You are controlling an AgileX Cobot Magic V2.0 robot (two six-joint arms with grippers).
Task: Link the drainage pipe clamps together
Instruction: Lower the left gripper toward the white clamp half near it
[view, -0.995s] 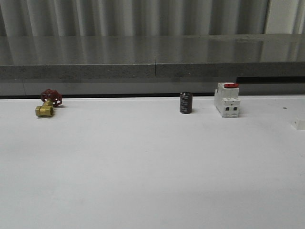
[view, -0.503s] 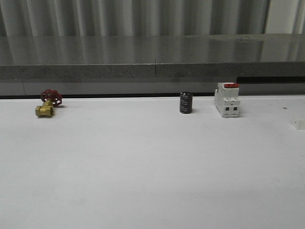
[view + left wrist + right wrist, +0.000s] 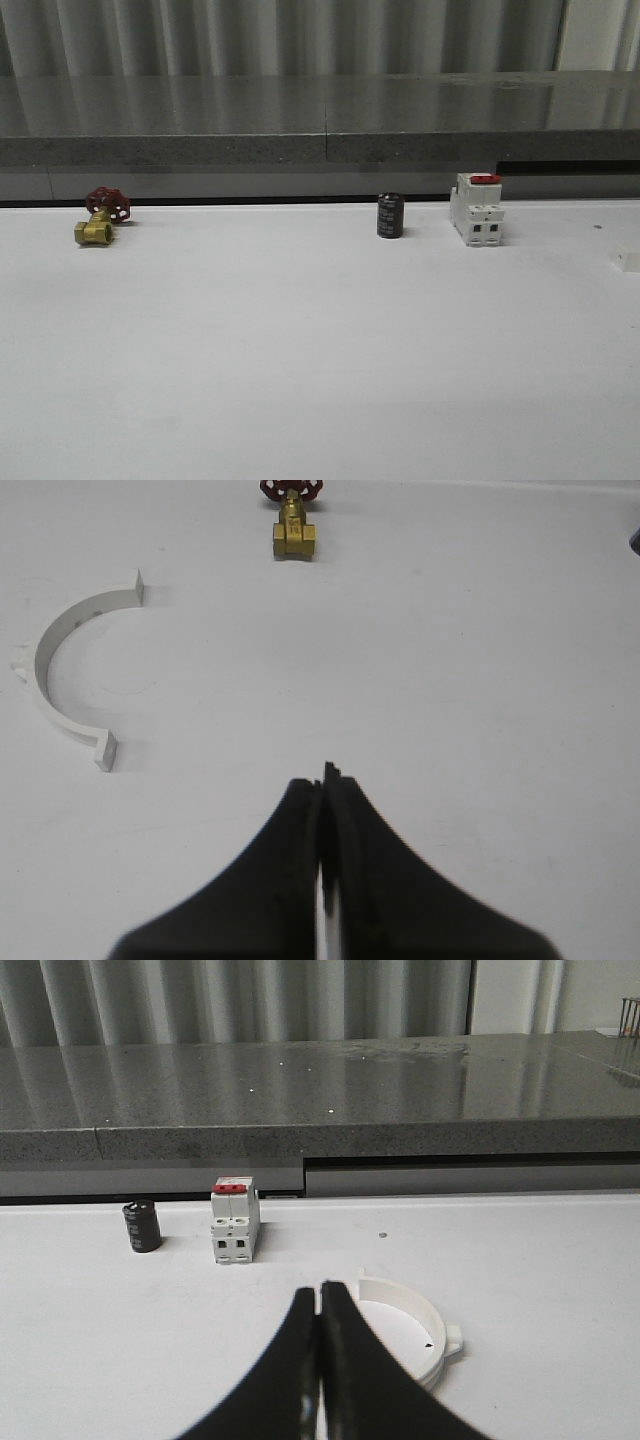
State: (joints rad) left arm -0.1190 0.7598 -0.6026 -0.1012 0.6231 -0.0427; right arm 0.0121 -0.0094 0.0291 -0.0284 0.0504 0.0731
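A wide white bench (image 3: 300,350) stretches forward to a grey stone ledge and a corrugated metal wall. Along the far edge of the bench, seen from the front, three small items stand in a row. On the left is a brass valve with a red handwheel (image 3: 101,217). Near the middle is a short black cylinder (image 3: 390,215), standing upright. Just to its right is a white boxy breaker with a red top (image 3: 476,209).

From the left wrist camera, the left pincer (image 3: 322,790) hangs above bare bench with its two black fingers pressed together, holding nothing. One white plastic half-ring clamp (image 3: 70,685) lies flat on the bench, well apart from that pincer, its small flat tabs at each end and its open side turned toward the middle of the bench. The brass valve sits farther off, beyond the clamp.

From the right wrist camera, the right pincer (image 3: 320,1300) also has its fingers closed against each other, empty. The second white plastic half-ring clamp (image 3: 425,1335) lies on the bench just beside and beyond those fingertips, partly hidden by them. The breaker and black cylinder stand farther back, near the ledge.
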